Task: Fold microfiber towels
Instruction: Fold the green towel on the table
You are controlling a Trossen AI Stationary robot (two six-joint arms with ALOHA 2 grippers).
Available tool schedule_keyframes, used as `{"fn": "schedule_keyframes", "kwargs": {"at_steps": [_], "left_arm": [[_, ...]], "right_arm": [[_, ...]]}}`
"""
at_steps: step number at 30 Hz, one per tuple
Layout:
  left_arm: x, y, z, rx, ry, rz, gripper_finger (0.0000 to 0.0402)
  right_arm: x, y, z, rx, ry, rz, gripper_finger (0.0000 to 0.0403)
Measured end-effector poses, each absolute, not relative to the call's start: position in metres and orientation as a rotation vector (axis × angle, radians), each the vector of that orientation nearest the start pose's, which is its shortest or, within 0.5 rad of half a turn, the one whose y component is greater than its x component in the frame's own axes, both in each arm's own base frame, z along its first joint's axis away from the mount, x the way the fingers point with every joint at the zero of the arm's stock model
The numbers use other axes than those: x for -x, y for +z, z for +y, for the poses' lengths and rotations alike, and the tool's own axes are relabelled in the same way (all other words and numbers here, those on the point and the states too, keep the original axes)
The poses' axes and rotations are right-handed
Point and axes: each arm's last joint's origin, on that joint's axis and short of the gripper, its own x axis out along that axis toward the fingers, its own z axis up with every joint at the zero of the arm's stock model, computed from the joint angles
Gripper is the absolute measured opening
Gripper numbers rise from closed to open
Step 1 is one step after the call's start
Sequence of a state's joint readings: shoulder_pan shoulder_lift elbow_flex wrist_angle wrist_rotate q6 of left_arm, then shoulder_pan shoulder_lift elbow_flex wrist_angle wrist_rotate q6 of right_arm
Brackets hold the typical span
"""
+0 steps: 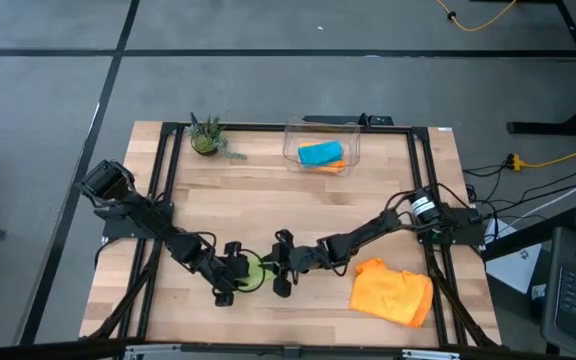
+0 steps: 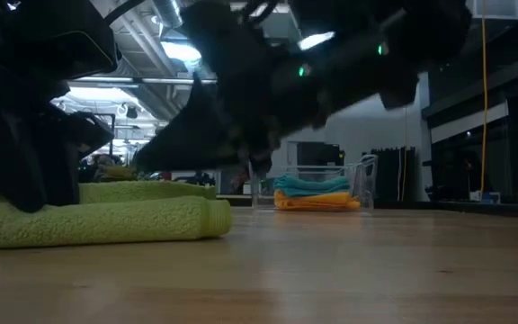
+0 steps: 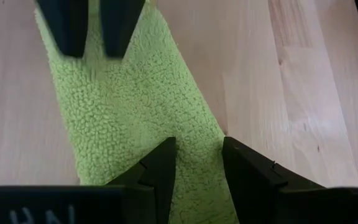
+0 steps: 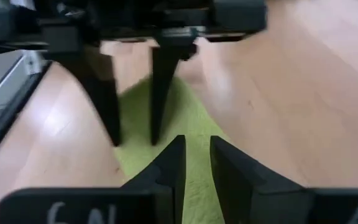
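The lime green towel (image 1: 251,270) lies near the front edge of the table (image 1: 298,200), between the 2 pincers, already doubled into a narrow strip – the low view shows a rolled fold edge and at least 2 layers stacked. The left pincer (image 3: 194,171) sits low over one end of the strip with its jaws partly open, one finger on either side of the cloth's edge; whether it pinches the cloth or only straddles it I cannot tell. The right pincer (image 4: 194,165) faces it from the other end, jaws a narrow gap apart over the green cloth, and I cannot tell if it grips anything. The step in hand looks like squaring up or closing this fold. To do it well, both pincers should take all layers at matching corners, lift only a little, and carry one end over the other in line with the strip, so the edges meet and the pile does not twist. In the high view the strip's long axis runs roughly left to right, from one pincer to the other. An orange towel (image 1: 393,292) lies crumpled to the right, not yet folded, and the bin (image 1: 322,152) at the back holds a teal towel (image 1: 320,152) on another orange one (image 1: 330,167).
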State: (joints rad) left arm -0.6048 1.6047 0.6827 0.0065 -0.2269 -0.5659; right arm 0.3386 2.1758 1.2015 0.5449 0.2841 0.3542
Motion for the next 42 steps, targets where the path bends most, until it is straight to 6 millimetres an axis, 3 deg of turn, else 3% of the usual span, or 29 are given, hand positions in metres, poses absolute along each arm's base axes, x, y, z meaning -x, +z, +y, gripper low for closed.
{"fn": "schedule_keyframes", "kwargs": {"at_steps": [7,13,17,21,25,27,30,37,42], "left_arm": [[-0.237,0.132,-0.155,0.147,-0.084,0.891,0.0126],[-0.241,0.147,-0.157,0.111,-0.12,0.85,0.0126],[-0.242,0.167,-0.158,0.095,-0.131,0.841,0.0126],[-0.237,0.183,-0.157,0.101,-0.102,0.907,0.0126],[-0.229,0.177,-0.158,0.119,-0.072,0.995,0.0126],[-0.227,0.171,-0.16,0.121,-0.058,1.003,0.0126],[-0.221,0.163,-0.161,0.088,-0.012,1.004,0.0126],[-0.207,0.149,-0.161,0.116,0.045,1.026,0.0126],[-0.203,0.142,-0.159,0.134,0.054,1.024,0.0126]], "right_arm": [[-0.422,0.083,0.137,-0.181,-0.127,0.431,0.0076],[-0.423,0.081,0.138,-0.18,-0.127,0.432,0.0076],[-0.423,0.092,0.137,-0.163,-0.128,0.414,0.0076],[-0.422,0.118,0.137,-0.095,-0.106,0.376,0.0076],[-0.418,0.149,0.138,-0.04,-0.087,0.332,0.0076],[-0.418,0.152,0.138,-0.051,-0.081,0.327,0.0076],[-0.418,0.142,0.138,-0.095,-0.09,0.355,0.0076],[-0.418,0.09,0.141,-0.146,-0.114,0.477,0.0076],[-0.418,0.083,0.142,-0.18,-0.125,0.486,0.0076]]}}
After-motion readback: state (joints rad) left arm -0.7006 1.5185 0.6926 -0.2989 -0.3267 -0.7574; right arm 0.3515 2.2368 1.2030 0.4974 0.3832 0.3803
